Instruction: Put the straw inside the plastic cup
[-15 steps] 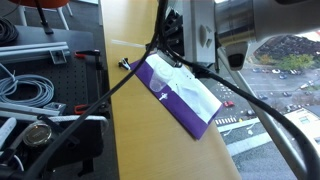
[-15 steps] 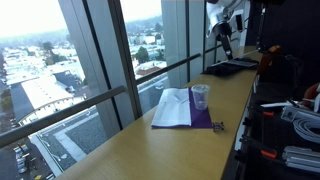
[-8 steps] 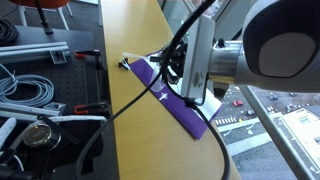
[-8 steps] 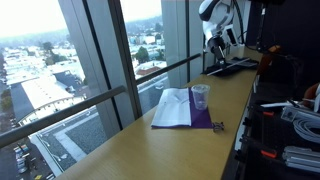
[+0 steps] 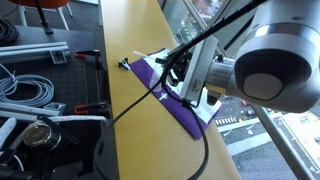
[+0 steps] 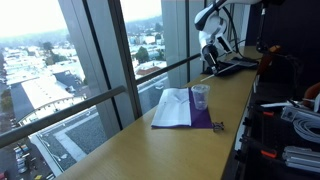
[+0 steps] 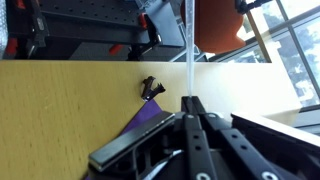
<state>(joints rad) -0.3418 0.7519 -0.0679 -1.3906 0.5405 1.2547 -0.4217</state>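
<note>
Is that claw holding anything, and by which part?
Yes: the claw pinches a thin pale straw by one end; the rest sticks out past it.

The wooden counter (image 5: 130, 120) is looked down on from close by in an exterior view, with the arm (image 5: 262, 72) filling the right side. In an exterior view it is seen from far along its length, with the windows (image 6: 90, 60) at the left. The wrist view is aimed down past the gripper (image 7: 189, 100) at the counter from near, and the purple mat (image 7: 150, 116) is shared by all three views.
</note>
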